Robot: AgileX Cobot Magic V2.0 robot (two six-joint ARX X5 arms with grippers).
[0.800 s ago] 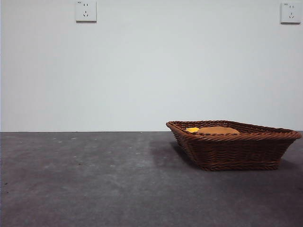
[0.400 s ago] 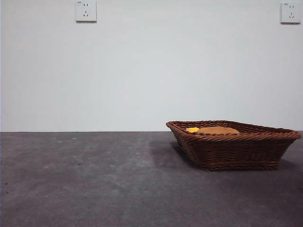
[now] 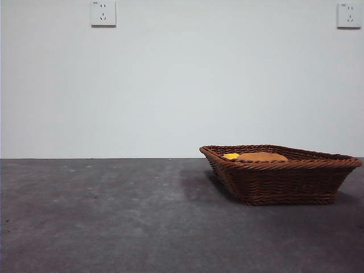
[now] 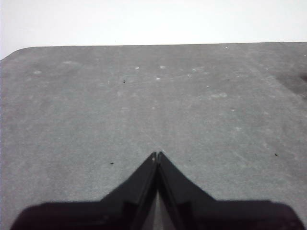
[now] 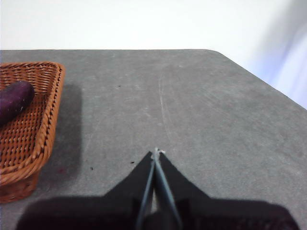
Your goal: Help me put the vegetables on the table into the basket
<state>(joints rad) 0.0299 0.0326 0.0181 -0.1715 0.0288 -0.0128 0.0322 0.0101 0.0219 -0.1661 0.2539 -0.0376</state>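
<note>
We count one basket [image 3: 281, 176] on the desk [image 3: 114, 216], standing toward the right side in the front view. Over its braided rim we see two of the vegetables: one tan-brown potato [image 3: 263, 156] and, touching its left end, one yellow corn cob [image 3: 231, 155]. Both lie inside the basket, only their tops showing.

From the right wrist view we see one corner of the same basket [image 5: 29, 124], and in it one dark purple eggplant [image 5: 14, 100] lying on the woven floor; its stem end is cut off by the picture's edge. That makes three vegetables, all in the basket, none on the bare desk.

We see two claws, one in each wrist view. The left claw [image 4: 157, 154] has its jaws pressed together, tips meeting, holding nothing, above bare desk. The right claw [image 5: 155, 153] is likewise closed on nothing, well apart from the basket.

On the wall behind we count two white sockets [image 3: 103, 13].
</note>
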